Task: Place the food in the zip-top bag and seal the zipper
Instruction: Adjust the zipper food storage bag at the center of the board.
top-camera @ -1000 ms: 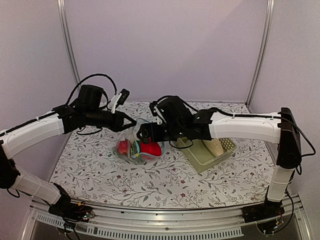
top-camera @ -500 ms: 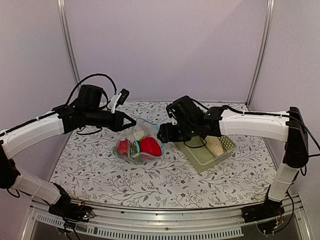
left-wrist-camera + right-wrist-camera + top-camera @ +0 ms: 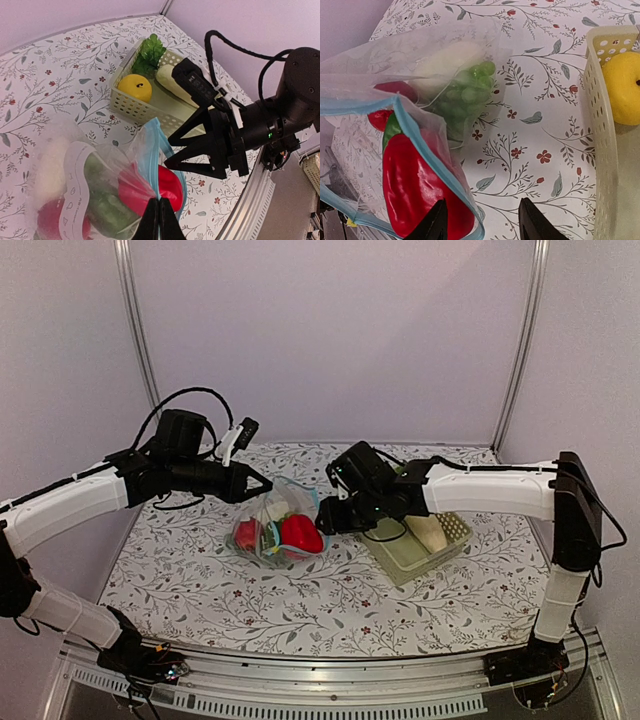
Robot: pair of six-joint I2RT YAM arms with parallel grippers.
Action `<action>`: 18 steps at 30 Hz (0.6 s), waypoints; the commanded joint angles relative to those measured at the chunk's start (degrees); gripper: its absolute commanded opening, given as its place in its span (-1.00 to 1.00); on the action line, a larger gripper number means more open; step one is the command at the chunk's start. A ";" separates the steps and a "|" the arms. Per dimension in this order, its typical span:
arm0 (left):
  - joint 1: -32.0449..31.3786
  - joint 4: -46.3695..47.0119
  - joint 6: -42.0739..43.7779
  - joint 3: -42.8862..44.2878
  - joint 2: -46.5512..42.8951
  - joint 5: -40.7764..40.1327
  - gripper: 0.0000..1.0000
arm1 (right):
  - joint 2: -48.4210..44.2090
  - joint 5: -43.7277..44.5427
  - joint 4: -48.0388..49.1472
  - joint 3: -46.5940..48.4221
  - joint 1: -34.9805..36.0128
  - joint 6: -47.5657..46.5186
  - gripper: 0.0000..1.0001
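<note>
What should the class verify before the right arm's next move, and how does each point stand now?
1. The left gripper pinches the zip-top bag by its edge: ok.
2. Bag mouth gapes toward the right gripper: ok.
3. Right gripper empty, jaws apart: ok.
4. All food bagged: not ok; the yellow apple, leafy green and white radish lie in the basket.
5. The zipper is pressed shut: not ok.

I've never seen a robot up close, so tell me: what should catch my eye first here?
A see-through zip-top bag mid-table, a bright red pepper at its blue-edged mouth. The left pincer pinches its top edge; the right pincer hangs open beside the mouth. Right of them, a pale basket holds a yellow apple.
</note>
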 commanded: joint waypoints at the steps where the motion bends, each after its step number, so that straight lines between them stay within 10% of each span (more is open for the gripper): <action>1: 0.51 0.25 0.04 0.78 0.38 0.55 -1.00 | 2.39 -4.04 1.91 2.16 -0.45 -0.81 -0.13; 8: 0.99 -0.69 0.69 1.52 0.25 0.05 -1.00 | 1.30 -10.10 3.03 4.56 -0.56 -2.10 -0.97; 18: 6.80 -13.54 -0.56 12.60 1.99 6.31 -1.00 | -8.76 -15.65 3.09 9.60 -0.78 0.78 -1.00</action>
